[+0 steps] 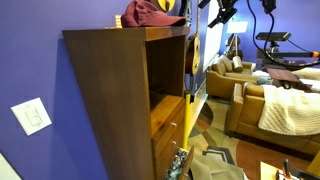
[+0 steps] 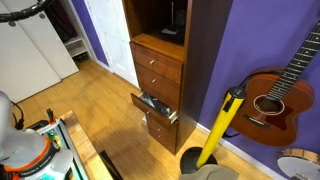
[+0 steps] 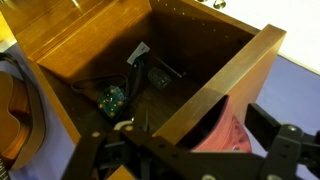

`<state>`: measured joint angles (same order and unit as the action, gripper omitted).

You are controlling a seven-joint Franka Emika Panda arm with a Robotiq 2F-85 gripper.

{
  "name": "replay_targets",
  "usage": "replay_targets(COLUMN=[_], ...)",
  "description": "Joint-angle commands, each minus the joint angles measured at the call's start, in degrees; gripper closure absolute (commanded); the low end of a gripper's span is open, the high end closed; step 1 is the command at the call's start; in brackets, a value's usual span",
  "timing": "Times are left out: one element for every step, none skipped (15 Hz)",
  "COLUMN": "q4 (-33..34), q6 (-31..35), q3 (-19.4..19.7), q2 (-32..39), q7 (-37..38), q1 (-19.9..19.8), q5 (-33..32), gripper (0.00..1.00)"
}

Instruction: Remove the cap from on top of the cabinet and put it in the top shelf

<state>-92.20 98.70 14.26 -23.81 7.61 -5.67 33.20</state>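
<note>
The maroon cap [image 1: 148, 13] lies on top of the tall dark-brown cabinet [image 1: 115, 90], near its front edge. In the wrist view the cap [image 3: 232, 132] shows as red fabric behind the cabinet's top edge [image 3: 215, 90]. It sits beyond my gripper's [image 3: 185, 142] spread fingers, close to the right one. The gripper looks open and is not closed on the cap. In an exterior view the gripper [image 1: 187, 8] is just beside the cap at the frame's top edge. The top shelf [image 1: 166, 70] is an open compartment that also shows in an exterior view [image 2: 165, 22], with something dark inside.
A lower drawer [image 2: 156, 106] stands pulled out with small items and cables in it [image 3: 130, 80]. A guitar [image 2: 277, 95] and a yellow object [image 2: 221, 125] lean beside the cabinet. Sofas [image 1: 265, 105] stand beyond, and a purple wall [image 1: 40, 60] is behind.
</note>
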Motion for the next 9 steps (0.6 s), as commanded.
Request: replay_targets(q4=[-0.7,-0.6,-0.6,-0.5,-0.4,-0.3,-0.2,-0.3,-0.2], q6=[3.8,5.1,6.1,6.7,6.9,6.8,6.5,6.7,6.6], q3=[-0.3,-0.4,-0.4,-0.5,-0.7,-0.7,-0.9,-1.0,-1.0], q2=[0.5,0.8,1.1,1.5,1.9,2.2,2.7,3.0,3.4], q7=[0.9,1.3,1.6,2.2,3.0,3.9,5.3,6.2,7.0], q1=[0.1,0.0,0.0,0.0,-0.1,-0.2,-0.4,-0.5,-0.5], q5=[3.8,4.6,5.7,6.5,7.0,7.7,7.9,8.4,8.9], gripper=[0.00,0.00,0.00,0.00,0.00,0.00,0.00,0.00,0.00])
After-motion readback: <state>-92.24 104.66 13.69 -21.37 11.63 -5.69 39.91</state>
